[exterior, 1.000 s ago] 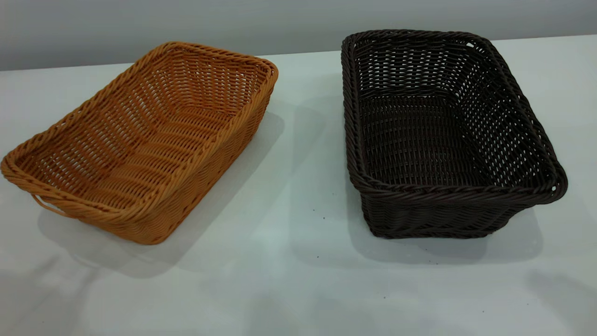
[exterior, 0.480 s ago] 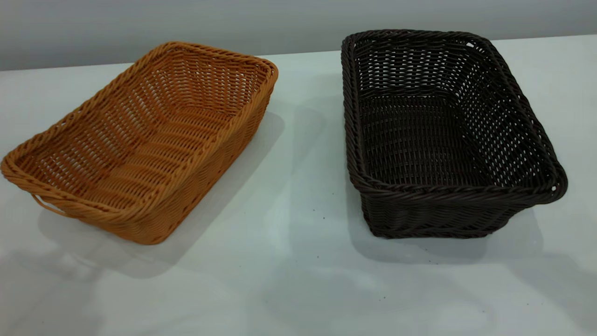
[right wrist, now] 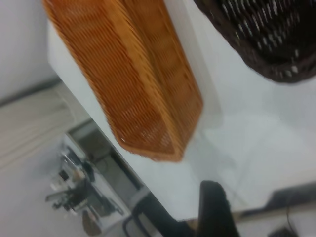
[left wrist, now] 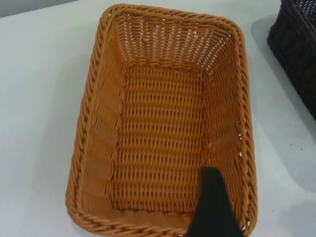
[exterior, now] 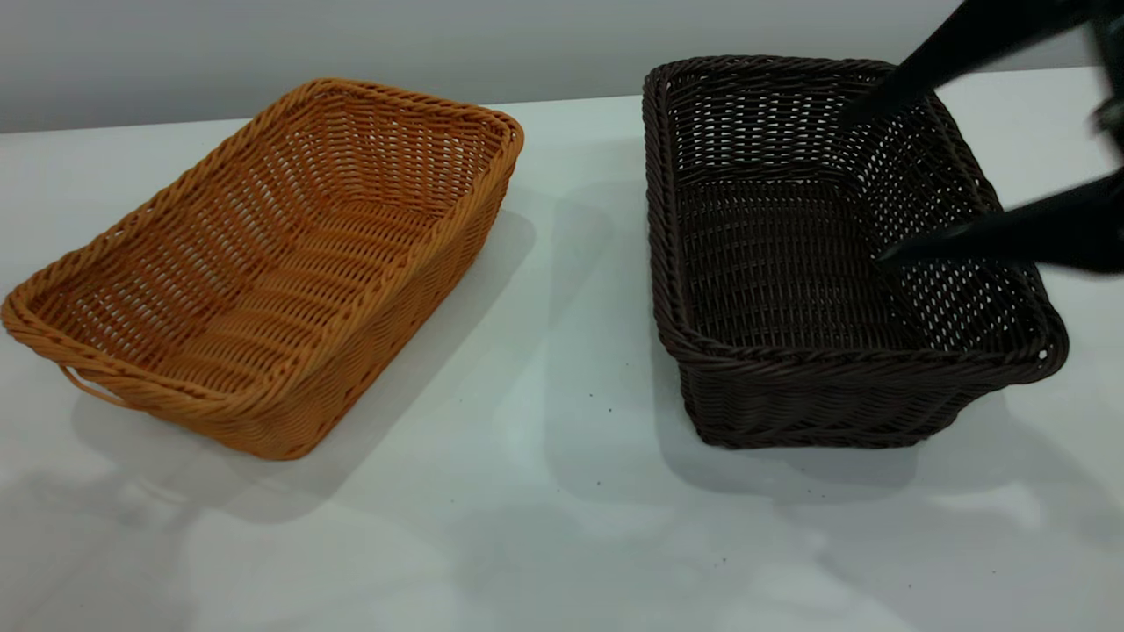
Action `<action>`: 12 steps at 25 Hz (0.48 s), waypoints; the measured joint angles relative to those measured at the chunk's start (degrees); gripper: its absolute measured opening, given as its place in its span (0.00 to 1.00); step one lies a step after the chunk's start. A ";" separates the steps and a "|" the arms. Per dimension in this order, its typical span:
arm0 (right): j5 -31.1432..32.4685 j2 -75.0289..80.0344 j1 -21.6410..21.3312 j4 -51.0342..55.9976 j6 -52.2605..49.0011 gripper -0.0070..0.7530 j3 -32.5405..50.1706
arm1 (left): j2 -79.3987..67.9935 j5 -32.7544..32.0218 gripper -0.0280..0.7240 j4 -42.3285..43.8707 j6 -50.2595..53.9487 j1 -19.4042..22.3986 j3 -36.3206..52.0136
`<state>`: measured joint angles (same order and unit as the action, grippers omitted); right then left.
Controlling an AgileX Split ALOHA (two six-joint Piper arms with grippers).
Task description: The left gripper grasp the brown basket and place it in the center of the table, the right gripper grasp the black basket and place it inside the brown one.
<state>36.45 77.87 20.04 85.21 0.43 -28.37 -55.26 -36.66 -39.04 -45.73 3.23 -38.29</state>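
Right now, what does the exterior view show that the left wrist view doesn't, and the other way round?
Only the exterior view shows the right end effector, open, over the black basket's right side, and that whole basket. Only the left wrist view shows a dark finger of the left end effector above the brown basket's near end. Both show the brown basket empty on the white table.

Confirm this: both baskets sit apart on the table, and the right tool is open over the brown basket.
Wrong basket. The exterior view shows the right tool open over the black basket, not the brown basket. The baskets do sit apart on the table.
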 joint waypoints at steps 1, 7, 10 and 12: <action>0.04 1.32 0.08 1.04 0.91 0.57 0.00 | 0.00 0.00 0.60 0.00 0.00 0.00 0.00; 0.19 7.06 0.08 4.62 2.52 0.57 0.00 | 0.00 0.00 0.60 0.00 0.00 0.00 0.00; 0.14 9.20 0.08 5.58 1.76 0.57 0.00 | 0.00 0.00 0.60 0.00 0.13 0.00 0.00; 0.33 10.80 0.08 7.31 2.07 0.57 0.00 | 0.00 0.00 0.60 0.06 0.07 0.00 0.00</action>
<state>36.78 88.67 20.12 92.52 2.50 -28.37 -55.26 -36.66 -38.98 -45.66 3.23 -38.29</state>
